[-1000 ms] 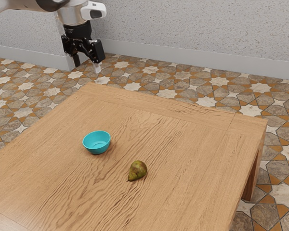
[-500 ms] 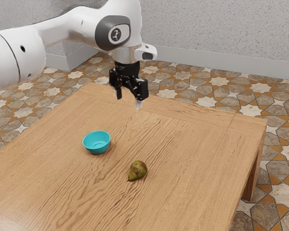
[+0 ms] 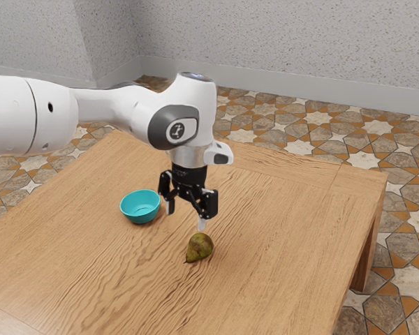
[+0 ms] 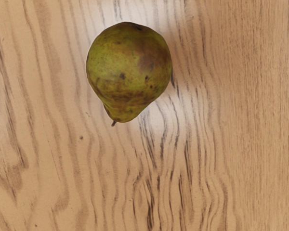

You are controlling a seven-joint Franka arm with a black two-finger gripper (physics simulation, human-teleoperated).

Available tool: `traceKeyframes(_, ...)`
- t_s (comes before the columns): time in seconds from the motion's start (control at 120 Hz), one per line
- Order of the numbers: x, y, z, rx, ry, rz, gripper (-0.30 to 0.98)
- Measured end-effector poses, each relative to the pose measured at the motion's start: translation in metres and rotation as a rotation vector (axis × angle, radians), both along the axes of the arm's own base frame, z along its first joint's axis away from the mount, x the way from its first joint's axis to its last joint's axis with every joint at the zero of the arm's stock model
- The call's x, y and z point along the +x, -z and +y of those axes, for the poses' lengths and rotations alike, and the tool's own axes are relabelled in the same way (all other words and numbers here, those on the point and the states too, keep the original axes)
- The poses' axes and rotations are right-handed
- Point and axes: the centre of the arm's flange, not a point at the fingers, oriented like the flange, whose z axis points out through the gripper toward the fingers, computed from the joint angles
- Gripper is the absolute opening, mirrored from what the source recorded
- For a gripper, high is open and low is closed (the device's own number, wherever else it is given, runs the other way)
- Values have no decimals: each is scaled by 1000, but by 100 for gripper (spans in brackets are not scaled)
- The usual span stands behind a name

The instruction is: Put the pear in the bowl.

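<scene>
One pear [image 3: 201, 246] lies on one wooden table [image 3: 286, 230], apart from one blue bowl [image 3: 140, 215]; one gripper [image 3: 186, 217] hangs above the table near the pear, its two jaws spread apart.

A light wooden table [image 3: 300, 223] with wavy brown grain spreads out beneath the gripper [image 3: 186, 217]. On it, near the gripper and a little below the fingertips in the exterior view, a green-brown pear [image 3: 201, 246] lies on its side, its stem end pointing away from the gripper. A turquoise bowl [image 3: 140, 215] stands upright, to the exterior view's left of the gripper, apart from the pear.
</scene>
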Motion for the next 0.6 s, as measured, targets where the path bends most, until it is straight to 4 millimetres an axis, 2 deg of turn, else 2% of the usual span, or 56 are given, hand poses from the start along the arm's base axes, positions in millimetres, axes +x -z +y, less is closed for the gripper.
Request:
traceKeyframes(0.308, 32, 70, 16, -4, 76, -80, 69)
traceKeyframes(0.433, 36, 90, 14, -14, 106, -79, 69)
traceKeyframes(0.6, 36, 102, 9, -44, 125, -82, 69)
